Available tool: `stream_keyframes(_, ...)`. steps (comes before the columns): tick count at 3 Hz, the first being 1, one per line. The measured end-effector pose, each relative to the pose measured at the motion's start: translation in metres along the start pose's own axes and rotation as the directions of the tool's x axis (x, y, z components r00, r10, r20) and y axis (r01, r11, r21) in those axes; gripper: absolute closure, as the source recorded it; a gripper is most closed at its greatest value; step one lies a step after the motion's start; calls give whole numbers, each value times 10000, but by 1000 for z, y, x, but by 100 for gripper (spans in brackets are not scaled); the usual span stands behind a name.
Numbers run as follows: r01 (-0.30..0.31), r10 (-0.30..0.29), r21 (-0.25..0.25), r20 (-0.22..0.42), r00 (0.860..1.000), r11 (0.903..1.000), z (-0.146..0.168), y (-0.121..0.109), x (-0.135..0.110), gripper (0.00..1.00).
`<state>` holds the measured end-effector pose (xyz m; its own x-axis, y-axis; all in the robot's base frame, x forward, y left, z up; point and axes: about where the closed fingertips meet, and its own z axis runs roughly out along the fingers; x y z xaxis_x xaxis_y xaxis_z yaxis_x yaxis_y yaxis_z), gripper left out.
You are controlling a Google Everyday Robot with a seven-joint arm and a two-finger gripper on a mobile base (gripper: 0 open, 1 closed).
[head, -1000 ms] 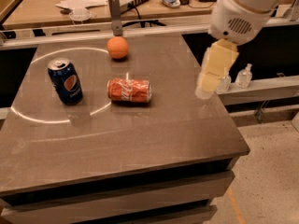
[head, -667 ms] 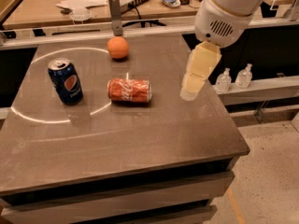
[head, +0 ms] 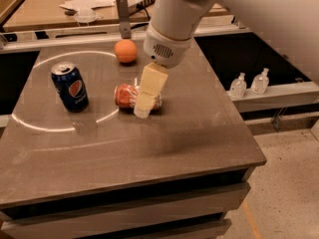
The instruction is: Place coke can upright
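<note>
The red coke can (head: 125, 95) lies on its side near the middle of the brown table (head: 189, 133). My gripper (head: 143, 109) hangs from the white arm that comes in from the upper right. It is right over the can's right half and hides most of that half. Its cream-coloured fingers (head: 149, 87) point down toward the table. Only the can's left part and a bit of its right end show.
A dark blue Pepsi can (head: 70, 86) stands upright to the left of the coke can. An orange ball (head: 125, 51) sits behind it near the far edge. A grey post (head: 123, 17) stands at the back. Two small bottles (head: 249, 83) sit on a ledge to the right.
The arm has moved left and toward the coke can. The gripper, which was off to the can's right, now covers most of the can's right half. The cans and ball have not moved.
</note>
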<state>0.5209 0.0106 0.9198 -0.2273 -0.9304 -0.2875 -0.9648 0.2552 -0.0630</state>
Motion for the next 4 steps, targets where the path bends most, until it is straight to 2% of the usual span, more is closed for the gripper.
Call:
stream_keyframes(1,-53,53,-333,1,10000,9994,26,0,-28,0)
stream_keyframes(2,189,-193,-511,-77,9998,9985,47,-4,-50,0)
stream_keyframes(3,616,-639,-822,-255,9976,9947,75,-10,-58,4)
stream_keyframes(4,1084,-1134,-1103,-394,9928,9880,94,-11,-59,34)
